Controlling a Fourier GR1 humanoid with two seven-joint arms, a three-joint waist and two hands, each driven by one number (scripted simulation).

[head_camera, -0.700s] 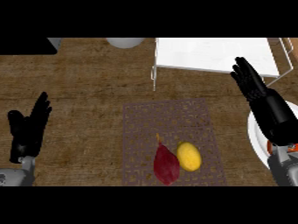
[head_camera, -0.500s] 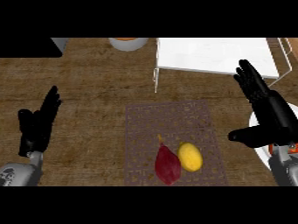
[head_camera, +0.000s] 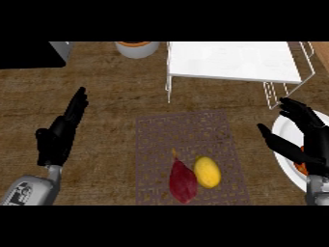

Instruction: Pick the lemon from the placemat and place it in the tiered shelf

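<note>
The yellow lemon point(head_camera: 207, 171) lies on the patterned placemat point(head_camera: 185, 135), below the white tiered shelf point(head_camera: 232, 61).

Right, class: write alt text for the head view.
A yellow lemon lies beside a dark red sweet potato on a patterned placemat, between two open black hands, left hand and right hand. A white tiered shelf stands behind.
</note>
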